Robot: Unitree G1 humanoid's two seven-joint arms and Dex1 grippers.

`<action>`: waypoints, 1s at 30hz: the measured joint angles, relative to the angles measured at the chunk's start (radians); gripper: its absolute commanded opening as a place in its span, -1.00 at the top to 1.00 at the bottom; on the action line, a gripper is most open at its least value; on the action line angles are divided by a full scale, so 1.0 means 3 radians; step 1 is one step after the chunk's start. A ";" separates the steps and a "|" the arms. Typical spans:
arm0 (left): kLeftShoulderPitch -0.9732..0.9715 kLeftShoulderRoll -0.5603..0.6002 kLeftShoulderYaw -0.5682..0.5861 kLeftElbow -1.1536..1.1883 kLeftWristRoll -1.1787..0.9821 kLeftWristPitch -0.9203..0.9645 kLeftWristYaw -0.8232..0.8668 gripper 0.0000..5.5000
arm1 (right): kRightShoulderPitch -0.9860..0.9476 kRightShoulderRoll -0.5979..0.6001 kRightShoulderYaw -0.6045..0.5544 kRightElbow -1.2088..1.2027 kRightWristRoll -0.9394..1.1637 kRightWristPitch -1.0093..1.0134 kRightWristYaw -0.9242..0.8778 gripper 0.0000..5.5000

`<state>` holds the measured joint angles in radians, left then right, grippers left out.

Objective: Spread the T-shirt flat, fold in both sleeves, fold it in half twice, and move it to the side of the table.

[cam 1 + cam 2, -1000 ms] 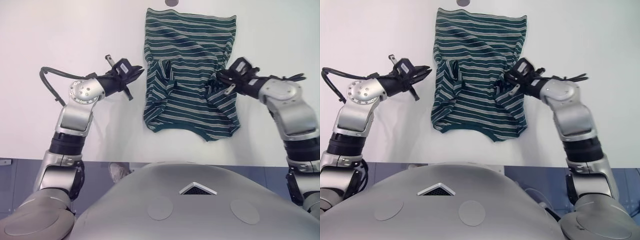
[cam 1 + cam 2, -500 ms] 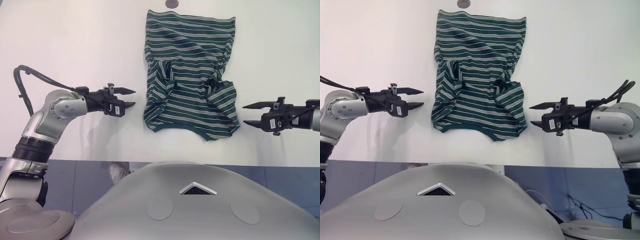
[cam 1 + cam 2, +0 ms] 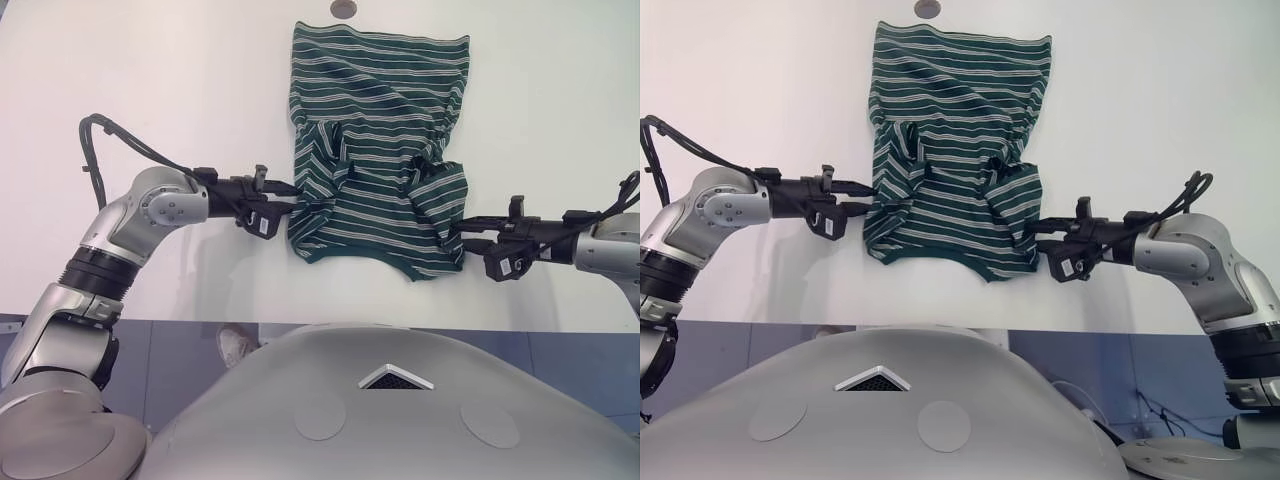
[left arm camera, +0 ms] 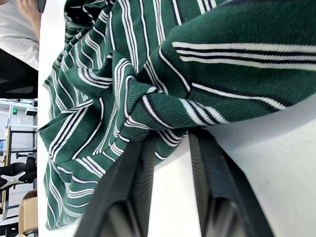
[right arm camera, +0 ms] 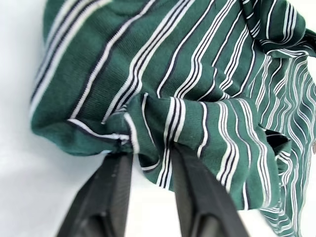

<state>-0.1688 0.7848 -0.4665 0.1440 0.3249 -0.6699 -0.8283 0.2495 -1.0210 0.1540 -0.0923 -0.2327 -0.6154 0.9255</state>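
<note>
The green striped T-shirt (image 3: 380, 120) lies lengthwise on the white table (image 3: 150, 80), rumpled, with both sleeves turned in over its middle. My left gripper (image 3: 300, 200) is at the shirt's near left edge. In the left wrist view its fingers (image 4: 140, 168) are closing on a puckered fold of the cloth (image 4: 163, 113). My right gripper (image 3: 458, 232) is at the near right corner of the shirt. In the right wrist view its fingers (image 5: 116, 177) are closing on a fold of the hem (image 5: 148, 128). Both grippers sit low on the tabletop.
A small grey round mark (image 3: 343, 7) sits at the table's far edge just beyond the shirt. The table's near edge (image 3: 200, 322) runs close below both grippers. Bare white tabletop stretches to the left and right of the shirt.
Earlier both grippers were at the folded sleeves. They then drew outward and open, and now have come back in lower down and are closing on the shirt's near side edges.
</note>
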 measured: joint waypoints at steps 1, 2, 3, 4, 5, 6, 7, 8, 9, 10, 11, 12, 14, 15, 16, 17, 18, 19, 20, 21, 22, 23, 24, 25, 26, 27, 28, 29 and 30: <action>-0.0007 -0.0001 -0.0022 0.0011 0.0002 -0.0001 -0.0001 0.88 | -0.0001 0.0013 0.0018 -0.0004 -0.0001 0.0041 -0.0019 0.81; -0.0014 0.0000 -0.0037 0.0018 0.0001 0.0004 -0.0016 0.97 | 0.0001 0.0039 0.0028 -0.0031 0.0022 0.0150 -0.0018 0.90; -0.0014 -0.0001 -0.0042 0.0016 -0.0032 0.0054 -0.0058 1.00 | 0.0009 0.0043 0.0038 -0.0078 0.0122 0.0324 0.0020 0.97; -0.0007 -0.0001 -0.0049 -0.0002 -0.0142 0.0179 -0.0145 1.00 | 0.0014 0.0051 0.0042 -0.0155 0.0277 0.0567 0.0094 1.00; 0.0021 0.0000 -0.0039 -0.0085 -0.0317 0.0426 -0.0286 1.00 | 0.0020 0.0054 0.0042 -0.0228 0.0429 0.0801 0.0177 1.00; 0.0067 0.0003 -0.0018 -0.0190 -0.0541 0.0723 -0.0458 1.00 | 0.0024 0.0054 0.0041 -0.0305 0.0577 0.1024 0.0257 1.00; 0.0118 0.0026 0.0009 -0.0333 -0.0781 0.1035 -0.0624 1.00 | 0.0051 0.0033 0.0038 -0.0422 0.0791 0.1317 0.0387 1.00; 0.0174 0.0078 0.0040 -0.0522 -0.1021 0.1414 -0.0820 1.00 | 0.0130 -0.0072 0.0022 -0.0623 0.1141 0.1731 0.0603 1.00; 0.0216 0.0125 0.0060 -0.0630 -0.1160 0.1651 -0.0941 1.00 | 0.0206 -0.0185 -0.0022 -0.0767 0.1378 0.1985 0.0762 1.00; 0.0274 0.0206 0.0089 -0.0762 -0.1332 0.1935 -0.1084 1.00 | 0.0304 -0.0312 -0.0102 -0.0898 0.1621 0.2239 0.0927 1.00; 0.0332 0.0299 0.0121 -0.0888 -0.1475 0.2188 -0.1212 1.00 | 0.0378 -0.0403 -0.0168 -0.0997 0.1823 0.2445 0.1034 1.00; 0.0402 0.0390 0.0160 -0.1027 -0.1613 0.2445 -0.1307 1.00 | 0.0386 -0.0430 -0.0228 -0.1071 0.1989 0.2642 0.1094 1.00; 0.0520 0.0484 0.0237 -0.1219 -0.1819 0.2826 -0.1397 1.00 | 0.0335 -0.0426 -0.0329 -0.1159 0.2309 0.2971 0.1116 1.00; 0.0515 0.0465 0.0319 -0.1275 -0.1962 0.3019 -0.1373 1.00 | 0.0185 -0.0355 -0.0402 -0.1153 0.2531 0.3209 0.1076 1.00; 0.0448 0.0395 0.0412 -0.1276 -0.2043 0.3138 -0.1327 1.00 | 0.0022 -0.0275 -0.0476 -0.1091 0.2705 0.3393 0.0996 1.00; 0.0335 0.0303 0.0504 -0.1251 -0.2109 0.3234 -0.1241 1.00 | -0.0164 -0.0198 -0.0547 -0.1003 0.2829 0.3562 0.0898 1.00; 0.0196 0.0187 0.0570 -0.1170 -0.2156 0.3311 -0.1158 1.00 | -0.0329 -0.0113 -0.0585 -0.0878 0.2925 0.3701 0.0811 1.00; -0.0049 -0.0009 0.0665 -0.0976 -0.2173 0.3390 -0.1005 1.00 | -0.0581 0.0038 -0.0631 -0.0619 0.2977 0.3854 0.0655 1.00; -0.0310 -0.0152 0.0739 -0.0791 -0.2194 0.3436 -0.0889 1.00 | -0.0803 0.0135 -0.0646 -0.0397 0.2991 0.3960 0.0532 1.00; -0.0491 -0.0268 0.0778 -0.0602 -0.2187 0.3449 -0.0807 1.00 | -0.0963 0.0237 -0.0651 -0.0211 0.2989 0.4038 0.0434 1.00; -0.0675 -0.0403 0.0786 -0.0361 -0.2137 0.3445 -0.0708 1.00 | -0.1119 0.0355 -0.0644 0.0002 0.2970 0.4087 0.0337 1.00; -0.0838 -0.0529 0.0788 -0.0114 -0.2083 0.3432 -0.0626 1.00 | -0.1261 0.0457 -0.0630 0.0186 0.2926 0.4104 0.0263 1.00; -0.1018 -0.0666 0.0786 0.0200 -0.2009 0.3409 -0.0527 1.00 | -0.1444 0.0583 -0.0599 0.0432 0.2829 0.4106 0.0169 1.00; -0.1195 -0.0789 0.0784 0.0519 -0.1932 0.3347 -0.0423 1.00 | -0.1648 0.0728 -0.0531 0.0702 0.2691 0.4066 0.0063 1.00; -0.1376 -0.0920 0.0779 0.0867 -0.1820 0.3251 -0.0306 1.00 | -0.1879 0.0930 -0.0449 0.1035 0.2549 0.3998 -0.0052 1.00; -0.1515 -0.1027 0.0779 0.1199 -0.1719 0.3143 -0.0193 1.00 | -0.2106 0.1145 -0.0393 0.1337 0.2441 0.3921 -0.0147 1.00; -0.1598 -0.1084 0.0783 0.1448 -0.1659 0.3070 -0.0116 1.00 | -0.2275 0.1287 -0.0371 0.1595 0.2353 0.3817 -0.0189 1.00; -0.1695 -0.1143 0.0801 0.1724 -0.1586 0.3006 -0.0034 1.00 | -0.2459 0.1420 -0.0365 0.1873 0.2268 0.3694 -0.0235 1.00; -0.1795 -0.1185 0.0823 0.1998 -0.1539 0.2942 0.0047 1.00 | -0.2653 0.1544 -0.0364 0.2161 0.2178 0.3587 -0.0290 1.00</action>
<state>-0.7073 0.4294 -0.2195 0.7436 -0.1368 0.2127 -0.8141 -0.5464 -0.5576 0.0449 0.5560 0.4208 0.4607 0.8384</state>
